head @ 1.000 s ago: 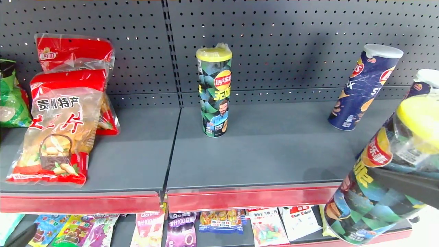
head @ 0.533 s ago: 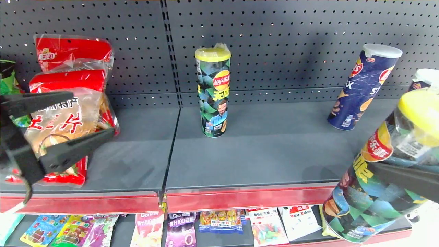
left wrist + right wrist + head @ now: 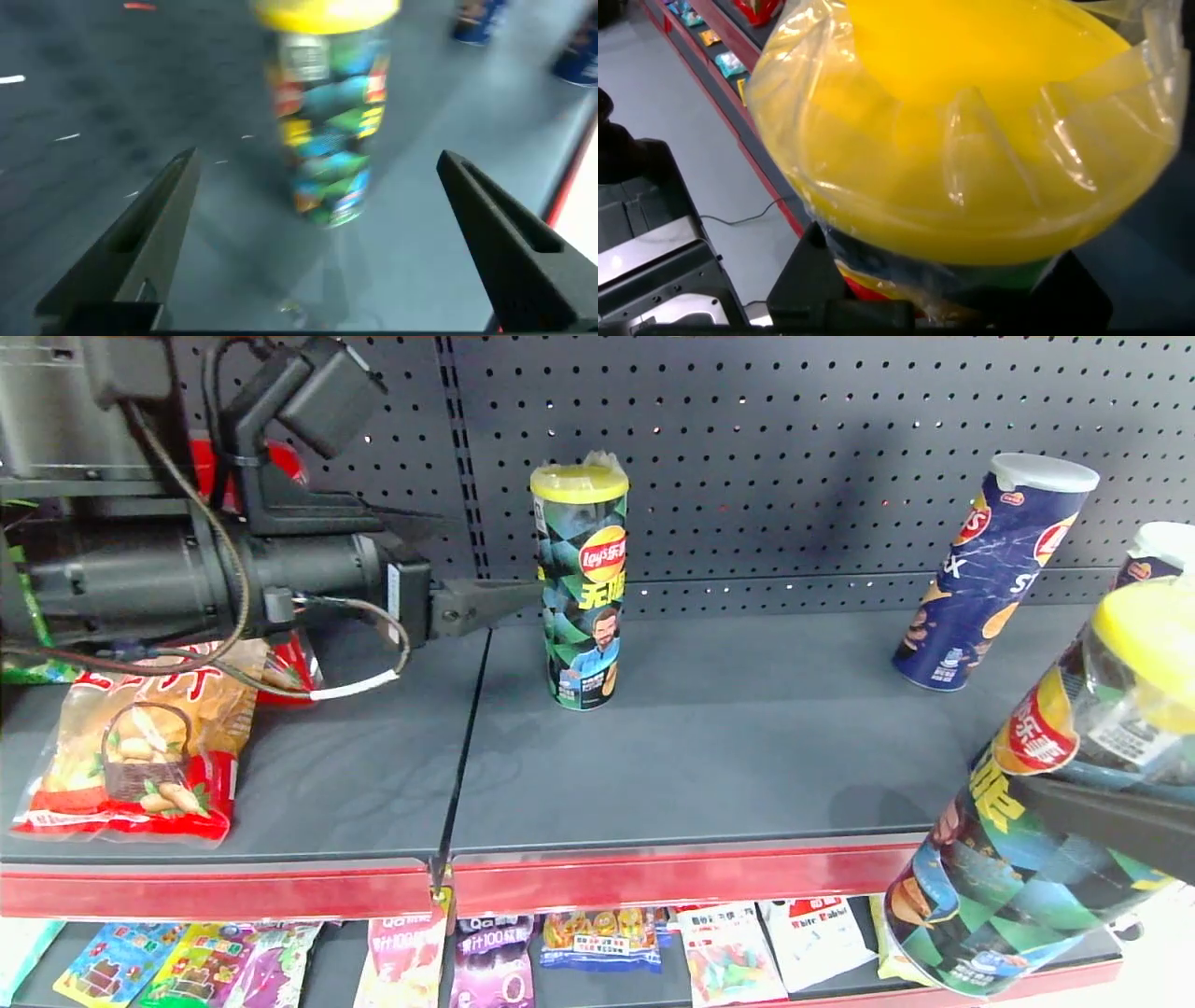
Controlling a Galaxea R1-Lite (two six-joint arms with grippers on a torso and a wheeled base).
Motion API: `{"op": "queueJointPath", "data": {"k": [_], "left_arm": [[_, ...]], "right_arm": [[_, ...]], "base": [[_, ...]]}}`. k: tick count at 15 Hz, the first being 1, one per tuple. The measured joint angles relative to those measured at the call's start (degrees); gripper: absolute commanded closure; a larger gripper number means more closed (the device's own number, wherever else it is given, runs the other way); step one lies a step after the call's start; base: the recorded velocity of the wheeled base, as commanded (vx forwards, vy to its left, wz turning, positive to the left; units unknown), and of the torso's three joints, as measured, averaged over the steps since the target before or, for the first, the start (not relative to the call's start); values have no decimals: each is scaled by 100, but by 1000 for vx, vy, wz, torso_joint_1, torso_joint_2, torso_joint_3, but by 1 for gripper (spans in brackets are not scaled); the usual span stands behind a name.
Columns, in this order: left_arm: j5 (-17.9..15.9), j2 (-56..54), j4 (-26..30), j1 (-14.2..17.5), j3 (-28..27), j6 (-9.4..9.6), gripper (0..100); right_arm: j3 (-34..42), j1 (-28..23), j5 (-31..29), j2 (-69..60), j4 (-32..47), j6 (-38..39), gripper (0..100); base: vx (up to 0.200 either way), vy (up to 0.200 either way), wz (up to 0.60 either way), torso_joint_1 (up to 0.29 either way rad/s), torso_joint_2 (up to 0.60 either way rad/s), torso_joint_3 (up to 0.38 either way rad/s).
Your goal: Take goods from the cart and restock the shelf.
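Stretching out before both pincers, the grey shelf [image 3: 728, 737] bears a snack bag [image 3: 140, 756] beneath your left arm [image 3: 187, 579]. Your left pincer [image 3: 318, 159] gapes wide, an upright green can [image 3: 327, 112] standing just beyond its tips. Your right pincer [image 3: 941, 285] grips a second green can [image 3: 980, 896], tilted, with a leaning blue can [image 3: 990, 569] farther in on the shelf.

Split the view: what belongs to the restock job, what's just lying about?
Job: green-patterned chip can with yellow lid, clamped in the right gripper; matching can standing on the grey metal shelf, ahead of the open left gripper.
Bystanders: dark blue chip cans with white lids; red potato snack bags; sweet packets on the lower shelf.
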Motion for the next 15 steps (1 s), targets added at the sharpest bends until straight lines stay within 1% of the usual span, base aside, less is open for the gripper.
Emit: {"op": "queueJointPath", "data": {"k": [4, 10, 15], "left_arm": [[71, 510, -2, -229, -293, 2, 0], [366, 1059, -7, -380, -957, 2, 0], [511, 1442, -7, -463, -1418, 4, 0]], "right_arm": [[60, -16, -2, -22, -2, 0, 100], [145, -33, 0, -57, -2, 0, 100], [145, -41, -2, -55, -2, 0, 100]], "base": [[0, 0, 0, 0, 0, 0], [0, 0, 0, 0, 0, 0], [0, 0, 0, 0, 0, 0]]}}
